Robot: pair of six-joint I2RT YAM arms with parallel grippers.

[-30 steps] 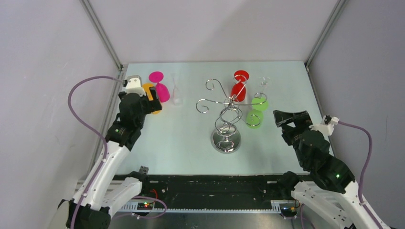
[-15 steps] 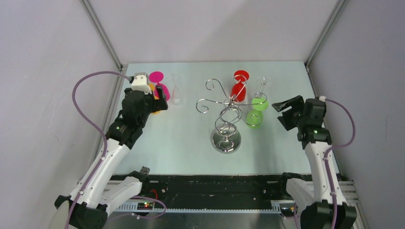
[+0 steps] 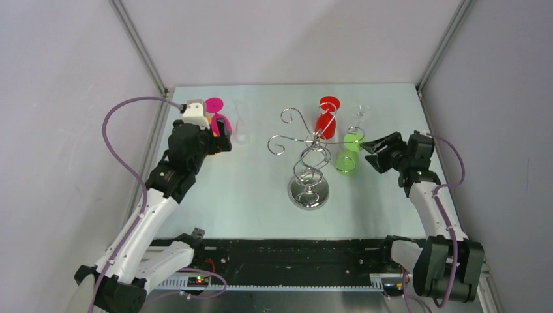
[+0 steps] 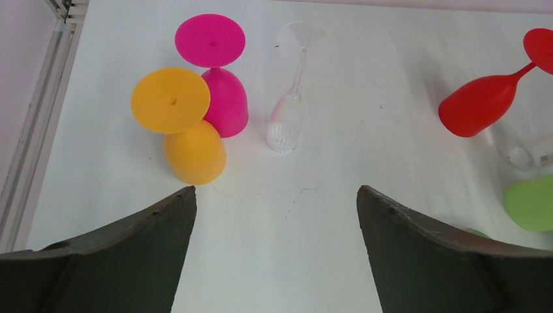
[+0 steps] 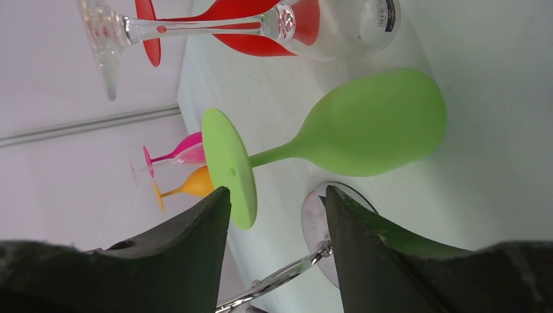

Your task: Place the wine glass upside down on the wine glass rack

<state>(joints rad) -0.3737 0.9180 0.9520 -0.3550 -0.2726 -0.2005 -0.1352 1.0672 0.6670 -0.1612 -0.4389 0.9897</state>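
Observation:
The chrome wine glass rack (image 3: 308, 171) stands mid-table with nothing hanging from its curled arms. A green wine glass (image 3: 347, 161) stands upside down just right of the rack. My right gripper (image 3: 373, 151) is level with it on its right, open and holding nothing. In the right wrist view the green wine glass's foot (image 5: 228, 166) sits just past the right gripper (image 5: 277, 195), with the rack's base (image 5: 314, 215) behind. My left gripper (image 3: 218, 138) is wide open at the left. The left wrist view shows the left gripper (image 4: 275, 195) short of the orange glass (image 4: 186, 130).
A pink glass (image 4: 218, 72) and a clear flute (image 4: 290, 98) stand upside down beside the orange one. A red glass (image 3: 326, 120) and a clear glass (image 3: 359, 114) stand behind the rack. Enclosure walls and metal posts border the table.
My right arm has swung left and forward to the green glass, and its jaws have narrowed. My left gripper has crept slightly right and opened a touch more.

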